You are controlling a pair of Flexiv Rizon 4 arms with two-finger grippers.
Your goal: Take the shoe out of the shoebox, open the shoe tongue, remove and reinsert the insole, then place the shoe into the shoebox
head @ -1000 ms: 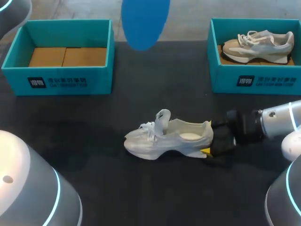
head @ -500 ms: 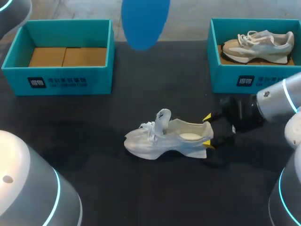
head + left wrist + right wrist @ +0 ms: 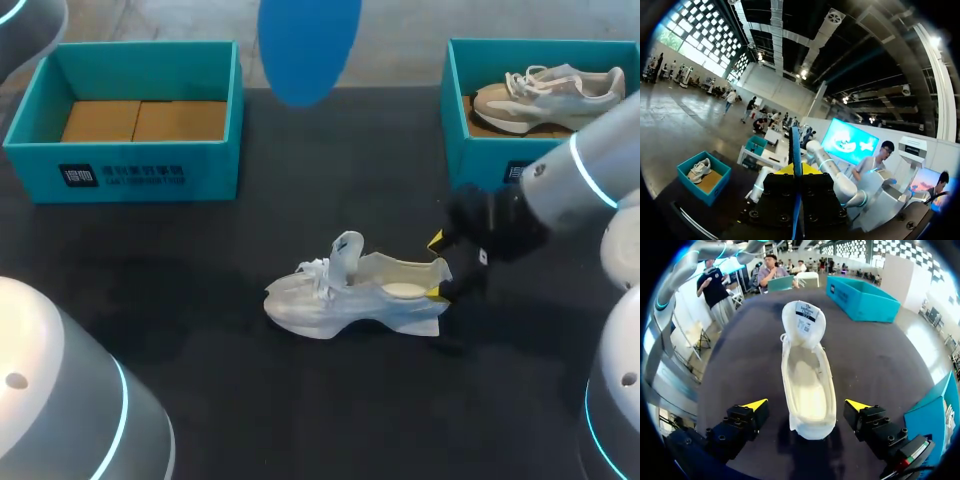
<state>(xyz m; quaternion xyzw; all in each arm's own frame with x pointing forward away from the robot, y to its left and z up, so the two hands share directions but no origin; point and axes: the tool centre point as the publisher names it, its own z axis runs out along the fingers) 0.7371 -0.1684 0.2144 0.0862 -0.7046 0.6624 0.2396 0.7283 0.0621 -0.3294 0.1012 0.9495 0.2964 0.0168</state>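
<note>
A white shoe lies on its sole on the dark table, toe to the left and tongue standing up. My right gripper is open at its heel, one yellow tip on each side. In the right wrist view the shoe lies heel-first between the open gripper fingertips, apart from both, showing a pale lining. My left gripper is shut on a thin blue insole, seen edge-on. In the head view the blue insole hangs high above the table's far middle.
A teal shoebox with a brown cardboard floor stands at the back left. A second teal box at the back right holds a beige shoe. My left arm's grey housing fills the front left corner.
My right arm has risen from low behind the heel and swung forward, so its open fingers now straddle the heel. The shoe and the blue insole have stayed put.
</note>
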